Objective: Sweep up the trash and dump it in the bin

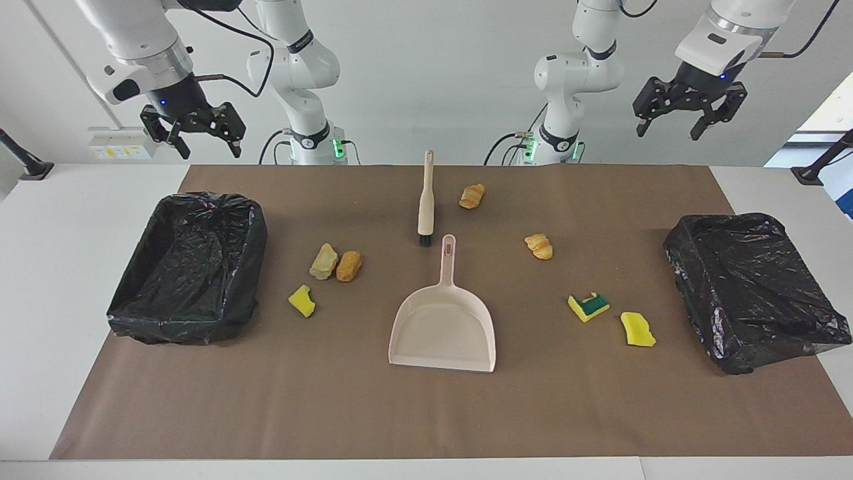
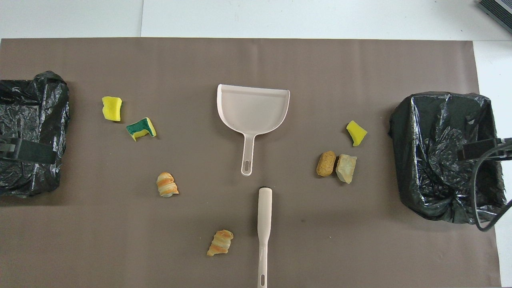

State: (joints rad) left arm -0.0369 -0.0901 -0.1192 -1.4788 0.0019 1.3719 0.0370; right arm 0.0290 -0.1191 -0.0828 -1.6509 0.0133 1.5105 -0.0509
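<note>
Left gripper [image 1: 683, 120]: jaws spread, empty, raised over its side's bin
Right gripper [image 1: 194, 137]: jaws spread, empty, raised likewise
Trash [image 1: 336, 265]: seven scraps scattered mid-mat [image 1: 333, 400]
Open room: mat's outer edge bare

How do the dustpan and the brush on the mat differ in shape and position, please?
The dustpan has a broad, shallow scoop on a short handle; the brush is a slim stick tipped with dark bristles. The dustpan lies farther from the robots, the brush nearer to them. The dustpan's handle points toward the robots, while the brush's bristle end points toward that handle. Both are beige, lie flat on the brown mat, and are untouched.
</note>
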